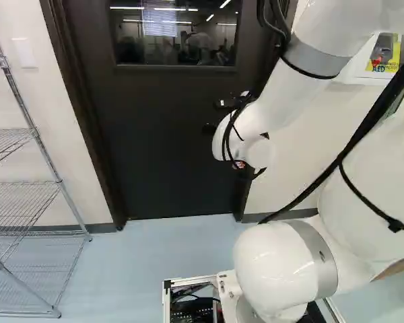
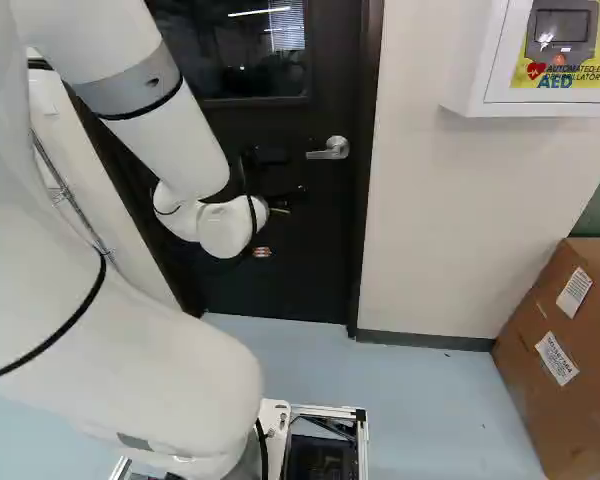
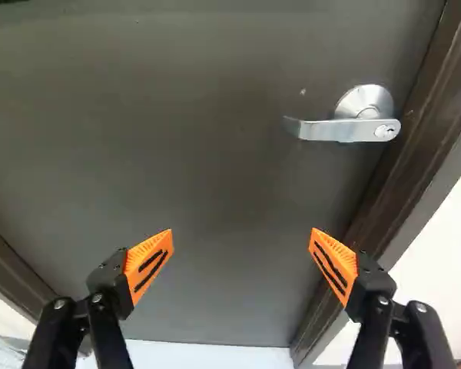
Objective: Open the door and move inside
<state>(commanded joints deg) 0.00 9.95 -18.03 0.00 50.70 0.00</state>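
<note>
Sitting ahead of spread gripper (image 2: 294,176), off-centre: door handle (image 3: 338,131).

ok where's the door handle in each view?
Left base view: can't pick it out; the arm crosses near there.
Right base view: handle above centre, slightly right.
Wrist view: ahead of the open jaws, beside the frame.
Shared landmark: the dark door.

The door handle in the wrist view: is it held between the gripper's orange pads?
No, the handle sits on the door ahead of the gripper, whose fingers stand wide apart without touching it.
</note>
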